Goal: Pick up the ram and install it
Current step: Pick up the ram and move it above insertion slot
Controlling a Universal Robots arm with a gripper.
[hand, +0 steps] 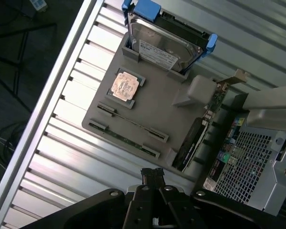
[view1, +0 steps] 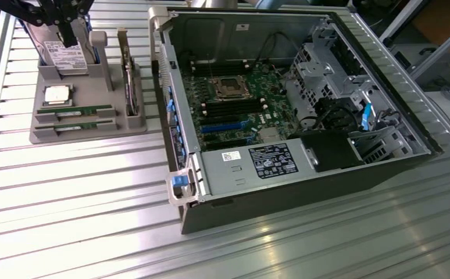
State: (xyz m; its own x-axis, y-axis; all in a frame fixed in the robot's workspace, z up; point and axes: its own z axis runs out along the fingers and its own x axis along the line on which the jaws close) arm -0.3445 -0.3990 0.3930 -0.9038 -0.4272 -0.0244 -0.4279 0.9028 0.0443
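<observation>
Pressed together and holding nothing, the fingers (hand: 147, 178) of the gripper (hand: 152, 174) hang above the grey tray (hand: 152, 107) on the counter (hand: 62, 143). The ram (view1: 76, 109) lies in its tray slot beside a second stick (view1: 76, 124), near the processor chip (view1: 57, 94), apart from the open computer case (view1: 287, 192).

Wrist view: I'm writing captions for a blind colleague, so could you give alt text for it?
The shut gripper hovers over the slatted table beside a grey tray holding two ram sticks, a processor, a hard drive and a card. A computer case stands next to the tray.
</observation>
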